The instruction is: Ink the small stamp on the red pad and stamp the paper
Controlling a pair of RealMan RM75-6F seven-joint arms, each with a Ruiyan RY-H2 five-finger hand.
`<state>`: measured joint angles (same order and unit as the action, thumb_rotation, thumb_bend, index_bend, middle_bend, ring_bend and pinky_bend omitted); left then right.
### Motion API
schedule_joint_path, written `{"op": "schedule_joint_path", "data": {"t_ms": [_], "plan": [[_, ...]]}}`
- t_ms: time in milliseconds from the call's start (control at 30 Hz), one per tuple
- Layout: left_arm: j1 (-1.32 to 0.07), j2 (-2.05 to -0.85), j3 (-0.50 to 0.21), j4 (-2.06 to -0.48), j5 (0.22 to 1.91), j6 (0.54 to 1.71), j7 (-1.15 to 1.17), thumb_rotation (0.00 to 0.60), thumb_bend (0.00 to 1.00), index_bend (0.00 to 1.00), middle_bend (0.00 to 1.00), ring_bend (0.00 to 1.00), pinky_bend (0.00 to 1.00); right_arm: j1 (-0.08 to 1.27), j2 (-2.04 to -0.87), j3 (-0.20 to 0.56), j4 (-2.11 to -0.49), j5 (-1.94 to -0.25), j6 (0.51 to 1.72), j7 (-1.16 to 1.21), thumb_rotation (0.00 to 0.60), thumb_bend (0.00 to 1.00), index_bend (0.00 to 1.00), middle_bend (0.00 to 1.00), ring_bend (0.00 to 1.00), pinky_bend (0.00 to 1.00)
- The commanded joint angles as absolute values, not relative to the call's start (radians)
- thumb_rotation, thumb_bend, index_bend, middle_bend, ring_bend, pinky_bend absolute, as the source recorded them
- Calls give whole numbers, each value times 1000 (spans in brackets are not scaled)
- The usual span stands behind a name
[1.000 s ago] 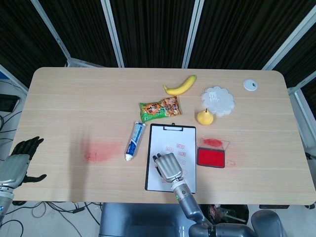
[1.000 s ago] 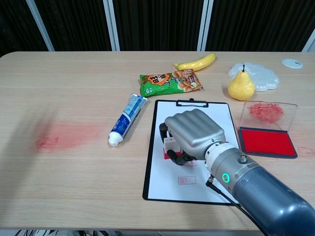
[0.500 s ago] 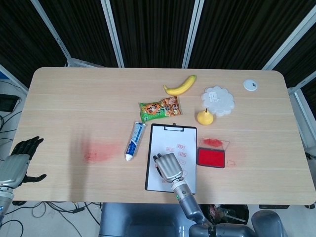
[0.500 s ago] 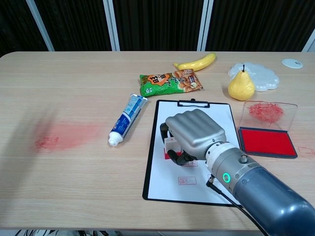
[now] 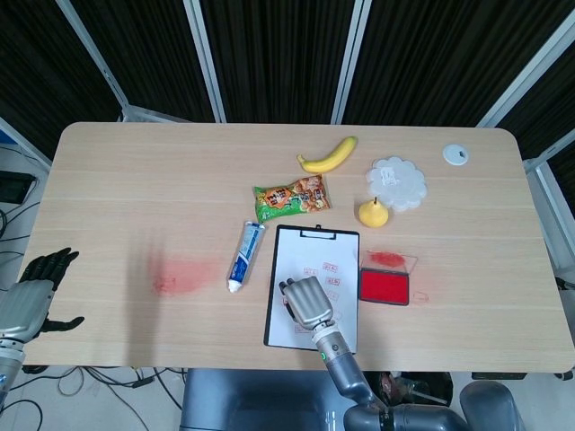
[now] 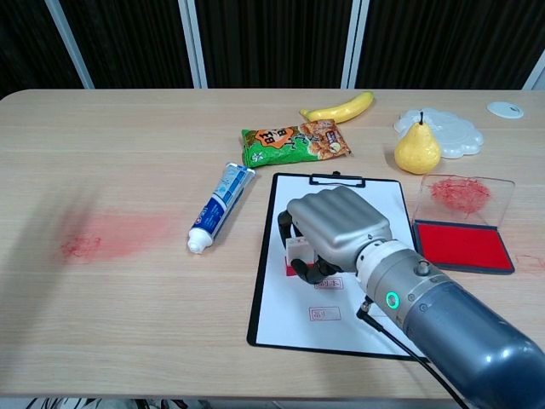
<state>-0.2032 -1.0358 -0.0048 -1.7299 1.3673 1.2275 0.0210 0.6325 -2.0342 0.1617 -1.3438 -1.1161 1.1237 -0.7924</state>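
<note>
- right hand (image 6: 336, 228) curled down over the paper (image 6: 349, 281), clamped on the small stamp (image 6: 298, 252); white stamp body shows under the fingers in chest view, base at or just above the sheet, can't tell if it's touching
- left hand (image 5: 31, 301) off the bench's near-left corner, fingers apart, holding nothing
- paper sits on one black clipboard (image 6: 259, 290) near the middle of the front edge
- one red pad (image 6: 460, 245) just right of the clipboard, red-smeared clear lid (image 6: 464, 198) propped up behind it
- progress, my read: paper already carries several red marks, I count at least 5 in head view, 2 clear below the hand in chest view. Inking looks done, this looks like the press step. Left: lift off, check print
- counts elsewhere: 1 toothpaste tube (image 6: 220, 208) left of the clipboard, 1 snack bag (image 6: 295, 142) behind it, 1 banana (image 6: 338, 108), 1 pear (image 6: 417, 147), 1 white scalloped plate (image 6: 451, 129), 1 small white disc (image 6: 505, 109) at far-right corner
- red ink smear (image 6: 111, 234) on the bench toward the left side
</note>
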Motion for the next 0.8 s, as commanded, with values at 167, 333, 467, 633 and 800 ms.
{"op": "schedule_joint_path", "data": {"t_ms": [167, 333, 467, 633, 800], "plan": [[-203, -1038, -6, -1729, 1365, 1229, 26, 600, 16, 0, 0, 0, 0, 647, -1991, 205, -1411, -1151, 1163, -792, 600, 796, 933, 871, 887, 893], [-201, -1039, -6, -1728, 1366, 1234, 32, 600, 17, 0, 0, 0, 0, 639, -1915, 226, -1504, -1172, 1201, -802, 600, 795, 933, 871, 887, 893], [-198, -1043, -4, -1725, 1373, 1245, 43, 600, 16, 0, 0, 0, 0, 613, -1829, 215, -1582, -1193, 1229, -800, 600, 795, 933, 871, 887, 893], [-192, -1051, -3, -1719, 1384, 1262, 56, 600, 16, 0, 0, 0, 0, 562, -1702, 178, -1663, -1227, 1267, -770, 600, 794, 933, 871, 887, 893], [-186, -1060, -3, -1713, 1393, 1279, 63, 600, 17, 0, 0, 0, 0, 497, -1573, 138, -1707, -1256, 1309, -695, 600, 789, 933, 871, 887, 883]]}}
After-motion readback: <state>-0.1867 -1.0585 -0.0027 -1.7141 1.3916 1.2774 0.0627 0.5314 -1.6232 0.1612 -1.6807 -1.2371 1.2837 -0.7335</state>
